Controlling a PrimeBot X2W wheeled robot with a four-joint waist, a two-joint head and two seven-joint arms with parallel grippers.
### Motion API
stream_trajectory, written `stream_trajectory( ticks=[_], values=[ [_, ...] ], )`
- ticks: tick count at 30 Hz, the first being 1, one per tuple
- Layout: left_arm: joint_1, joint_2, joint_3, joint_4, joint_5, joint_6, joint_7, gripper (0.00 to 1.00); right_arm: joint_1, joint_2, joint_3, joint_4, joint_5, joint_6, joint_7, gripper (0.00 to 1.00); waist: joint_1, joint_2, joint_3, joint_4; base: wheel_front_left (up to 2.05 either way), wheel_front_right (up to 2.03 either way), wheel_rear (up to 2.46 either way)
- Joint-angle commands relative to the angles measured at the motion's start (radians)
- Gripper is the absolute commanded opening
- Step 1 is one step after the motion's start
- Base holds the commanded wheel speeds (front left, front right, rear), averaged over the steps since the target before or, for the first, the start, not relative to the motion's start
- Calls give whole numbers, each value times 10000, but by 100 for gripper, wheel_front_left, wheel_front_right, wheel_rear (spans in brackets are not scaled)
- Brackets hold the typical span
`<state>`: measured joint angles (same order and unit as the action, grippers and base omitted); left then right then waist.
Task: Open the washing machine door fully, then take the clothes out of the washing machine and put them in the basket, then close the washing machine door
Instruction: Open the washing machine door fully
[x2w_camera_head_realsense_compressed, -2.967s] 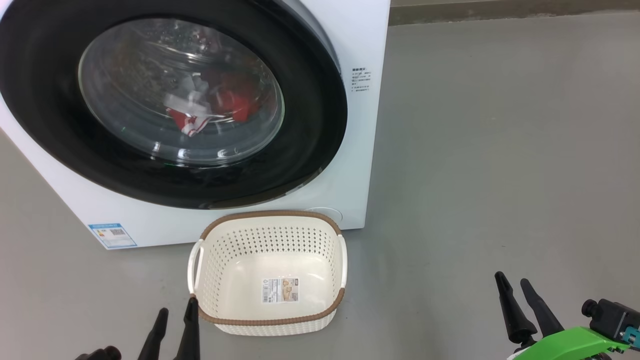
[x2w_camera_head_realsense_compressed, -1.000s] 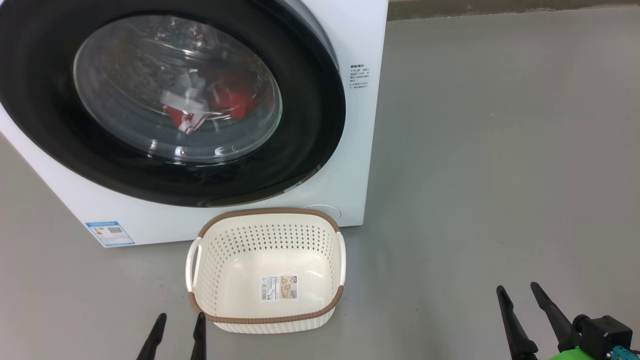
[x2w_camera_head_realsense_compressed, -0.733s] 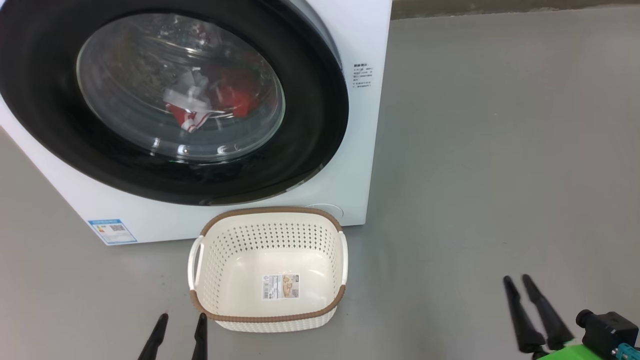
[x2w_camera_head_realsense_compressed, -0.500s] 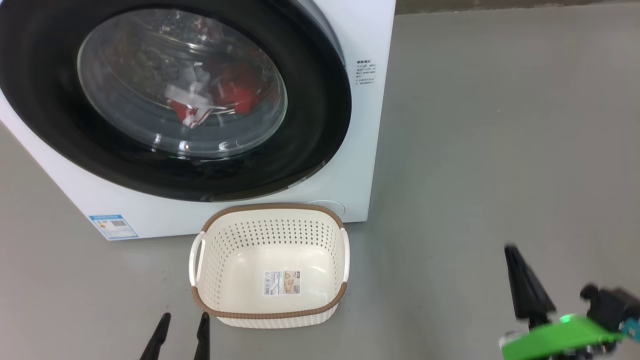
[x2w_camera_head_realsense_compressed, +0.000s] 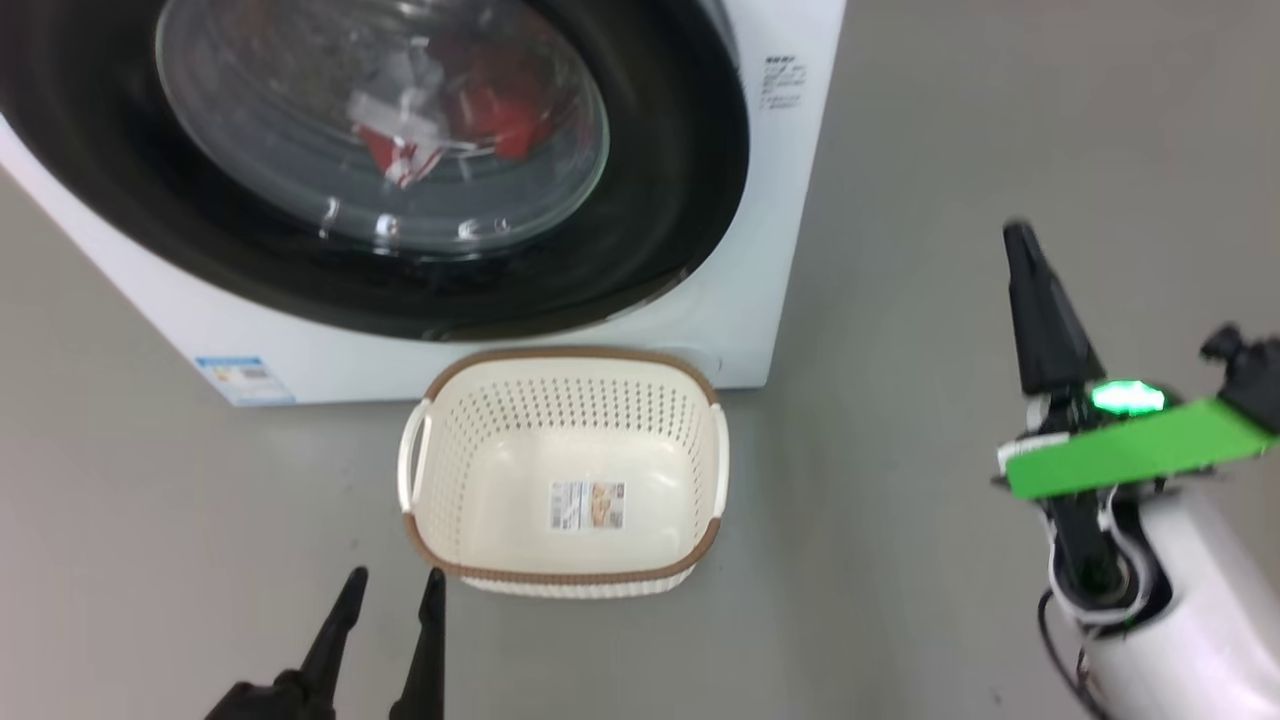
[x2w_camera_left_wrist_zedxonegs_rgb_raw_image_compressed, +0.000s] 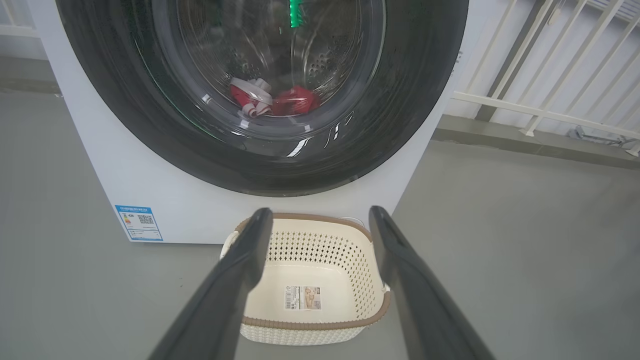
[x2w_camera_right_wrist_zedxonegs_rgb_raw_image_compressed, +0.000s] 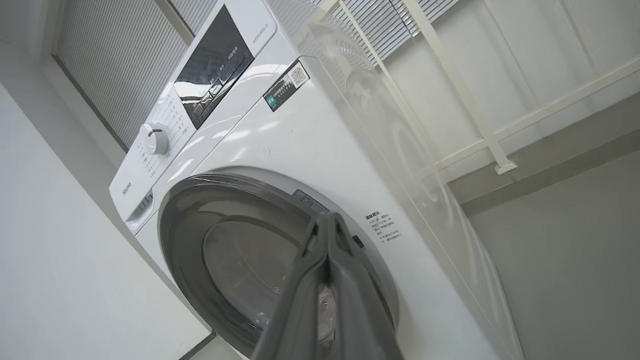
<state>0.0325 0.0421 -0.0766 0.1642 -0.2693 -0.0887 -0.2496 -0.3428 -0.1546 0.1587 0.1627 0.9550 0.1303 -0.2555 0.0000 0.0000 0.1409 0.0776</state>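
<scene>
You see the large round washing machine door (x2w_camera_head_realsense_compressed: 680, 200), glossy black rim around clear glass, closed on the big white front-loading washing machine (x2w_camera_head_realsense_compressed: 800, 250). The red and white fabric clothes (x2w_camera_head_realsense_compressed: 480, 100) lie behind the glass. The cream perforated plastic basket (x2w_camera_head_realsense_compressed: 570, 357) stands just before the machine. Your left gripper (x2w_camera_head_realsense_compressed: 395, 578) is spread wide beside the basket, holding nothing. Your right gripper (x2w_camera_head_realsense_compressed: 1022, 240) is pinched together, raised well to the right.

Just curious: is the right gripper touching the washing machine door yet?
Apart. The head view shows bare floor between the right gripper and the washing machine door.
</scene>
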Motion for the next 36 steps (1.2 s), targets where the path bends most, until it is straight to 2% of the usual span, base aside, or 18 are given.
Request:
stream_trajectory(
  ticks=[1,5,10,13,16,22,23,30,36],
  values=[
    [-436,81,207,-272,-115,4,-122,100,-563,-318,436,-218,186,4,-63,0,0,0,632,444,0,0,0],
    [-835,81,-17,-301,-316,49,-122,100,-1532,-966,1010,-93,1113,4,-63,0,0,0,1248,759,0,0,0],
    [-1330,81,-413,-260,-540,29,-122,100,-2758,-2162,2028,-28,2656,4,101,0,0,0,1974,1134,0,0,0],
    [-1587,81,-566,-241,-626,-16,-122,100,-3460,-2648,2348,-196,3827,4,554,0,0,0,2384,1298,0,0,0],
    [-1850,81,-674,-234,-703,-42,-122,100,-4098,-2922,2360,-262,5249,4,1465,0,0,0,2766,1436,0,0,0],
    [-2289,81,-894,-221,-844,-80,-122,100,-5160,-2887,1536,38,7843,4,3712,0,0,0,3322,1673,0,0,0],
    [-2289,81,-894,-221,-844,-80,-122,100,-5160,-2887,1536,38,7843,4,3712,0,0,0,3322,1673,0,0,0],
    [-2509,81,-920,-227,-1095,-127,-122,100,-6229,-2813,814,1118,9079,4,6117,0,0,0,3744,1922,0,0,0],
    [-2653,81,-1052,-226,-1219,-159,-122,100,-7169,-2738,820,2172,9410,4,7581,0,0,0,4060,2067,0,0,0]
  ],
)
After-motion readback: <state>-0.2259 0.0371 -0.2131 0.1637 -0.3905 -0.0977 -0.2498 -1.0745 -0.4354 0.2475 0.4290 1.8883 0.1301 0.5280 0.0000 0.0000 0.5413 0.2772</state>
